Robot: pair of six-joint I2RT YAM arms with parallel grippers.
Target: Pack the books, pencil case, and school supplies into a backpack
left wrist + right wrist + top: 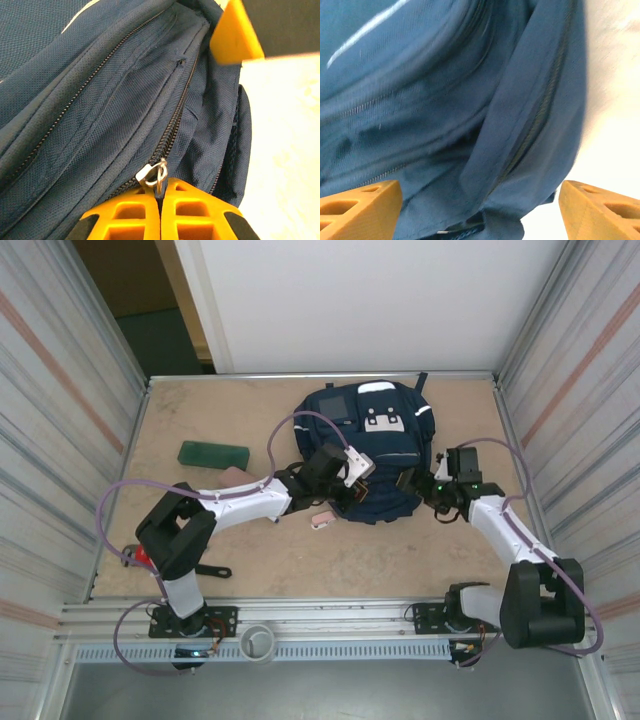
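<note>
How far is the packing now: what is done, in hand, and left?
Done: nothing visibly packed yet. In hand: the left gripper is shut on the backpack's zip pull; the right gripper stands open around its fabric. Left: the green book, the pink pencil case and a small pink item lie on the table.

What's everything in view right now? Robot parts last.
large navy blue fabric backpack: 1, navy, table centre.
silver metal zip pull: 1, silver, on backpack.
flat dark green rectangular volume: 1, green, left of backpack.
pale pink oblong case: 1, pink, beside volume.
tiny pink eraser: 1, pink, near side of backpack.
thin black spanner: 1, black, table's near-left.
left fingers: 2, orange, shut on zip pull.
right fingers: 2, orange, open astride backpack.
</note>
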